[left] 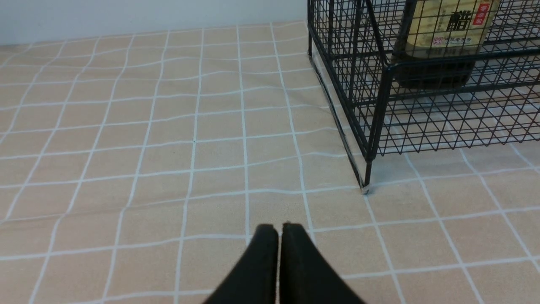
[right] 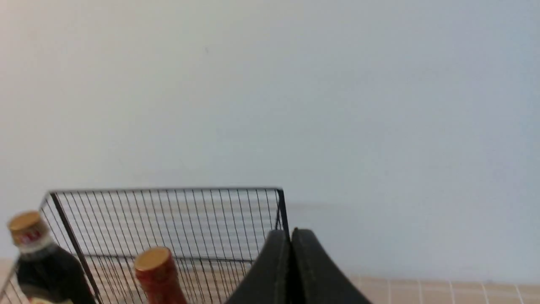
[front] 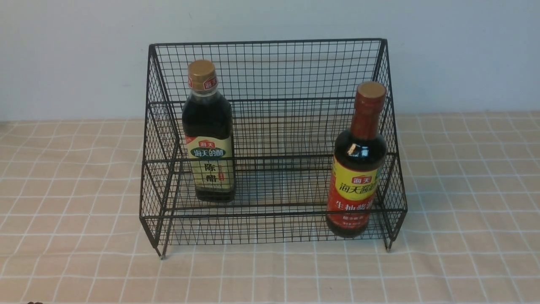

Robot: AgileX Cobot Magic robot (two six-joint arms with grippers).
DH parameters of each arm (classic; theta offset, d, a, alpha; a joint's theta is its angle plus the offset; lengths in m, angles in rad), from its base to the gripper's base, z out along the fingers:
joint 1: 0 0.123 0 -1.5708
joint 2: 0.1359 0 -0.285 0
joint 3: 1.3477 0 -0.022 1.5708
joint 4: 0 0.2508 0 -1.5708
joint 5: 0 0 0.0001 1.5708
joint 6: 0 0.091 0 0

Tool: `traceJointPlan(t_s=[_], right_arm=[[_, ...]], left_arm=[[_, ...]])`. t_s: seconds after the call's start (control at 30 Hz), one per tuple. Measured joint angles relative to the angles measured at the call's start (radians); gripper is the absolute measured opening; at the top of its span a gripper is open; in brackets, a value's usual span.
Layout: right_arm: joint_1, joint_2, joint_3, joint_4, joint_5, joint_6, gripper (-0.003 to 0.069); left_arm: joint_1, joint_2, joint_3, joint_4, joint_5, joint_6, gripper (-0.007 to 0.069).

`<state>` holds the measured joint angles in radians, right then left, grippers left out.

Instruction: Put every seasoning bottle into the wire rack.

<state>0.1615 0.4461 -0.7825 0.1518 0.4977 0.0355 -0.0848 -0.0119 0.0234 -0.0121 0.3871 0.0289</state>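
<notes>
The black wire rack (front: 270, 69) stands in the middle of the table. Both seasoning bottles stand upright inside it. The squarish gold-capped bottle (front: 209, 135) with a beige-green label is on the upper tier at the left. The round red-capped bottle (front: 357, 169) with a yellow-red label is in the lower front tier at the right. My left gripper (left: 278, 228) is shut and empty, low over the cloth, off the rack's left front foot (left: 365, 189). My right gripper (right: 290, 232) is shut and empty, raised to the right of the rack (right: 168, 211). Neither arm shows in the front view.
A beige tablecloth (front: 76, 190) with white grid lines covers the table. A pale wall (front: 84, 50) rises right behind the rack.
</notes>
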Motion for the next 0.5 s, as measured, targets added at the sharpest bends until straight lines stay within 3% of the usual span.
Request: traceJointPlan(t_s=[0.3, 0.5], right_arm=[[0.0, -0.34, 0.15, 0.087, -0.047, 0.031, -0.0013], [0.0, -0.447, 0.152, 0.062, -0.045, 0.021, -0.0013]], left_arm=[[0.0, 0.0, 0.0, 0.0, 0.0, 0.0, -0.0007], [0.0, 0.0, 0.0, 0.0, 0.0, 0.0, -0.0007]])
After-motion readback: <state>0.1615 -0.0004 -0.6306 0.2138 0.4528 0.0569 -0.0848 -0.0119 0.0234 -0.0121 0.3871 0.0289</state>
